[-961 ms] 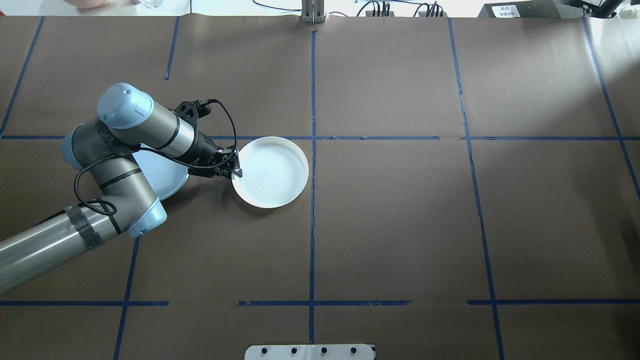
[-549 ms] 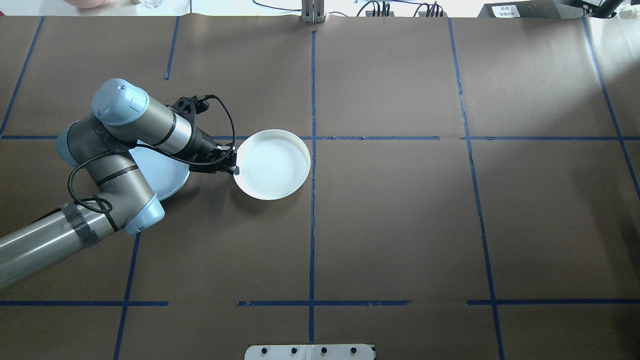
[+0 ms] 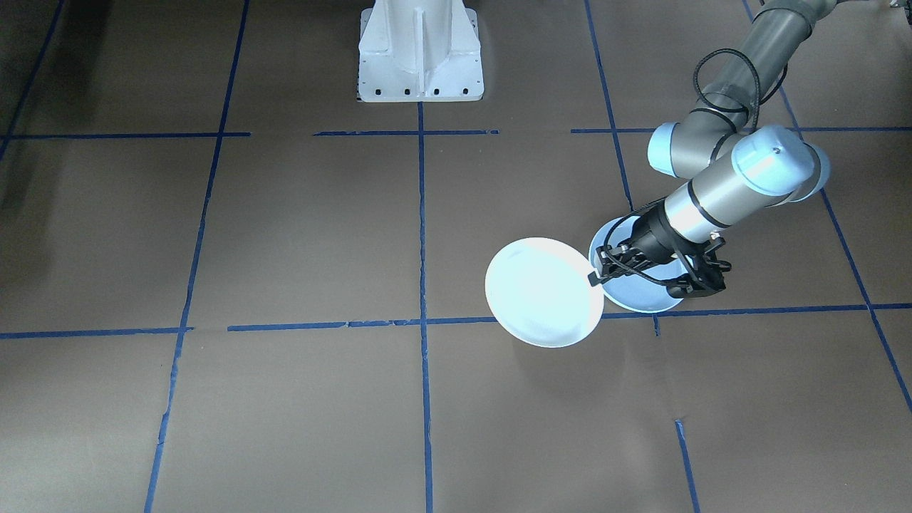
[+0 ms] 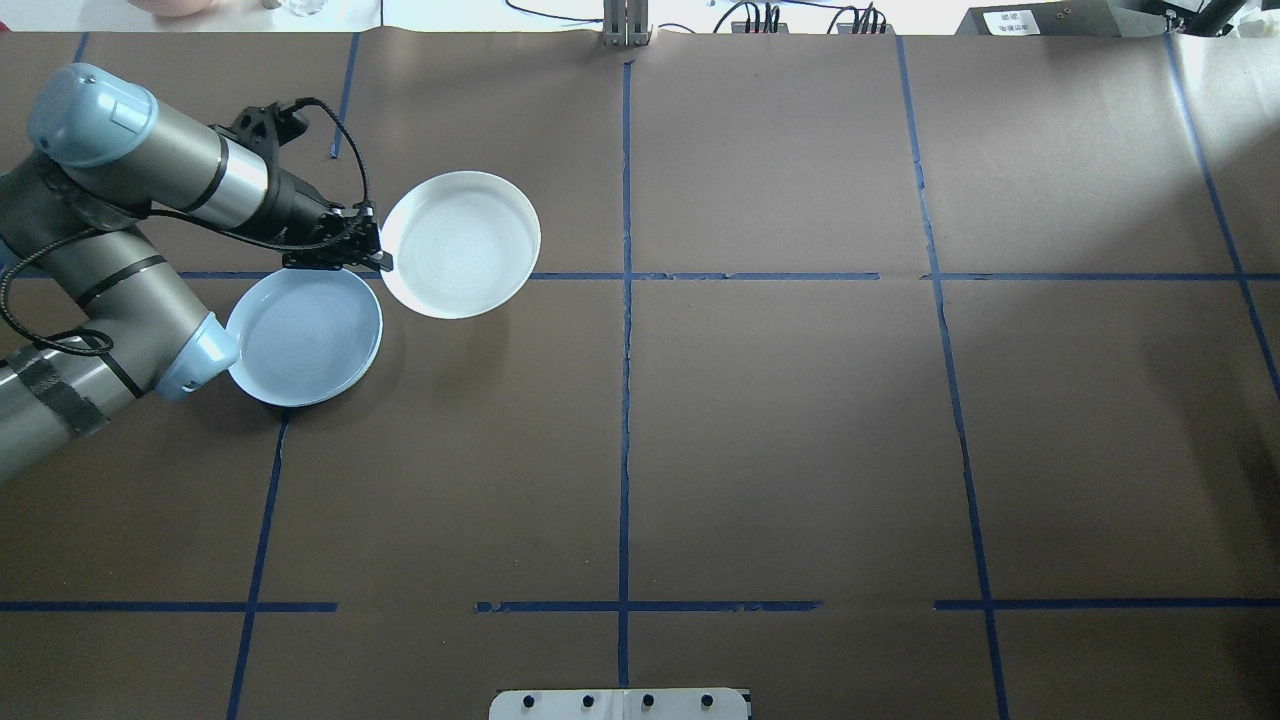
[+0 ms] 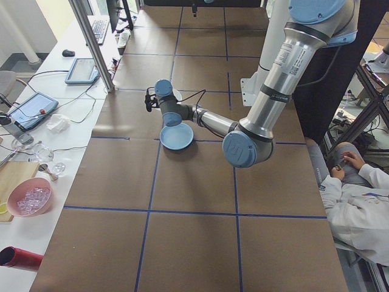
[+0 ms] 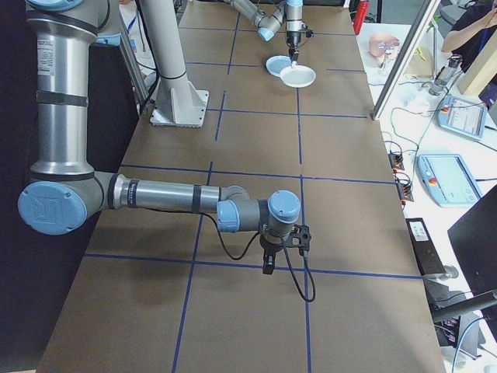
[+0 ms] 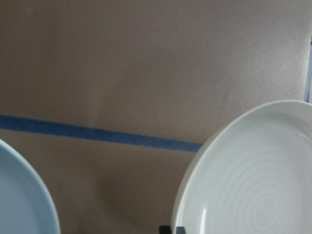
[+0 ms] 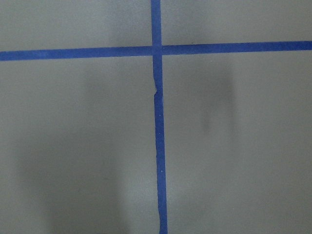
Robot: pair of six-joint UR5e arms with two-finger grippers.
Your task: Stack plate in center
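The left pincer (image 4: 385, 260) sat at the near-left edge of one plate (image 4: 461, 245), clamped on its rim and holding it above the surface (image 4: 780, 420). A second plate (image 4: 305, 336) lay flat on the surface just beside it, nearer the robot and to its left, under the left arm's wrist. Both plates stood in the robot's left half, well apart from the centre crossing of tape lines (image 4: 626, 277); the held plate straddled the far cross line. In the right-side view the right pincer (image 6: 284, 250) hung over the near end of the surface, far from both plates. The robot's base (image 3: 420, 53) stood at mid-edge.
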